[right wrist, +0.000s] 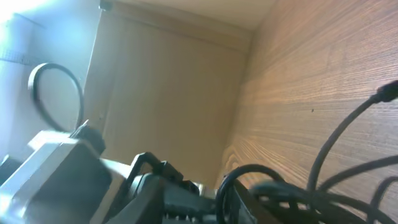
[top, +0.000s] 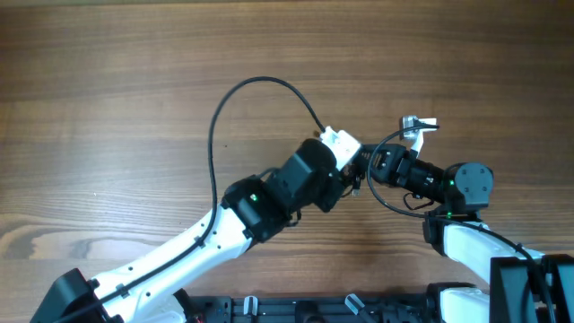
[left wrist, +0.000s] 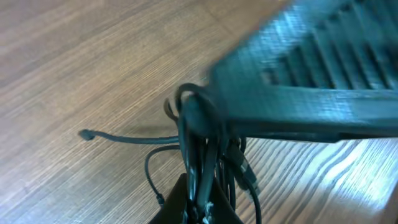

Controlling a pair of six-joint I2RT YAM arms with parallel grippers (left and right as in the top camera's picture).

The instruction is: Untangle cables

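The cables (left wrist: 200, 149) are a bunch of thin black cords standing up from my left gripper (left wrist: 202, 208), which is shut on them at the bottom of the left wrist view. One loose end with a small plug (left wrist: 84, 134) sticks out above the wood at the left. My right gripper (left wrist: 298, 93) reaches across the top of that view, its tip at the bunch's upper loop. In the right wrist view the cords (right wrist: 298, 193) fan out to the lower right. Overhead, the left gripper (top: 348, 184) and right gripper (top: 369, 166) meet and hide the bunch.
The table (top: 108, 90) is brown wood. A thick black arm cable (top: 215, 126) arcs up from the left arm, and another (top: 395, 202) loops below the right wrist. The arm bases sit along the front edge.
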